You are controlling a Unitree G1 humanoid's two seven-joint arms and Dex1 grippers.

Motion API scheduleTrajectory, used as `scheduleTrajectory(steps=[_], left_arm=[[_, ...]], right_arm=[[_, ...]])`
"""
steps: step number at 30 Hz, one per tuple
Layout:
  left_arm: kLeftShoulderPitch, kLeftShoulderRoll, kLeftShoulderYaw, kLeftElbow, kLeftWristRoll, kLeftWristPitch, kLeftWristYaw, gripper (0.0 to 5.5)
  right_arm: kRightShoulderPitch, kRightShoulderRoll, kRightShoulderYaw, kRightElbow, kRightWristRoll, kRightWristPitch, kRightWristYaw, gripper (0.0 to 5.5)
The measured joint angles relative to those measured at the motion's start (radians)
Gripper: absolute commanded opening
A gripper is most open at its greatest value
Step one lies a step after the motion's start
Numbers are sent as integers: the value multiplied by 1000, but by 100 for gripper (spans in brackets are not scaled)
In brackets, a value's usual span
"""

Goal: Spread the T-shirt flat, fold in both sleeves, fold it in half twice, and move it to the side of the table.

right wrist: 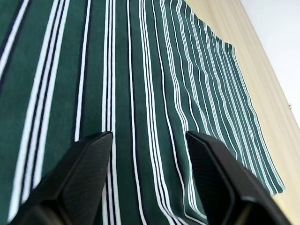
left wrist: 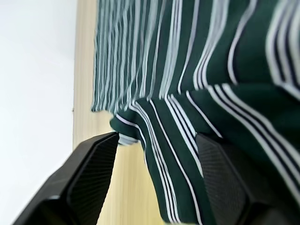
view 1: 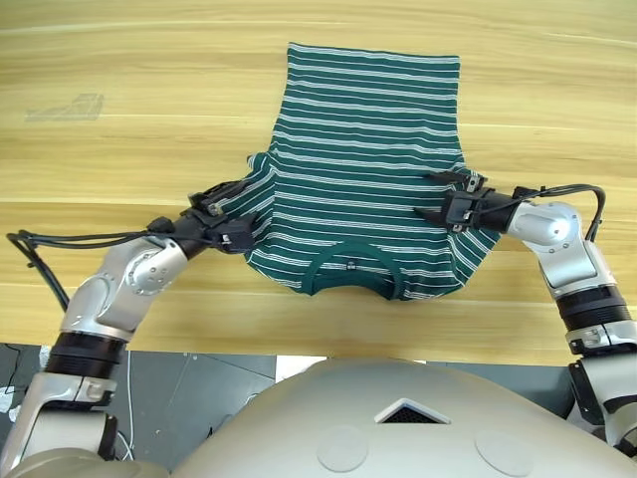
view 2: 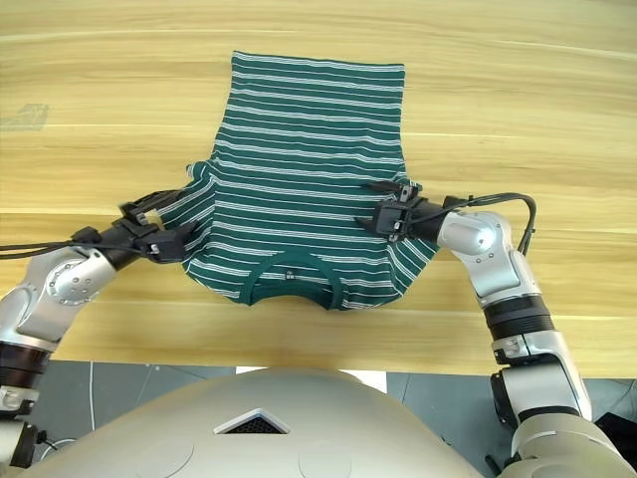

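Now, starting on the left, you have the left end effector (view 1: 234, 221) low over the wooden table (view 1: 119, 60), at the left sleeve (view 1: 261, 179) of the T-shirt (view 1: 363, 139). Its two fingers (left wrist: 93, 173) stand apart, and in the left wrist view you can see a bunched fold of the sleeve hanging between them, draped against one finger without being pinched. The T-shirt, dark green with thin white stripes, lies near the middle of the table. Its body is spread fairly flat, with the collar (view 1: 350, 264) at the edge nearest the robot and the straight hem (view 1: 373, 52) at the far end. Both sleeves are rumpled rather than laid out. Moving right, your right end effector (view 1: 433, 195) sits over the shirt's right side, just inside the right sleeve (view 1: 478, 249). Its fingers (right wrist: 79, 178) are parted, with striped cloth lying flat beneath them and nothing held.
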Motion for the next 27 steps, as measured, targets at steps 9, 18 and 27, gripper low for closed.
scheduleTrajectory(steps=[9,18,27], left_arm=[[180,14,20,-223,17,53,-50,304],[222,-20,102,-234,67,145,1,304],[267,-4,197,-280,89,169,15,304]], right_arm=[[16,-1,1,1,1,-2,-16,287],[45,-1,-9,-69,126,20,61,287],[39,0,-19,-76,153,40,63,287]])
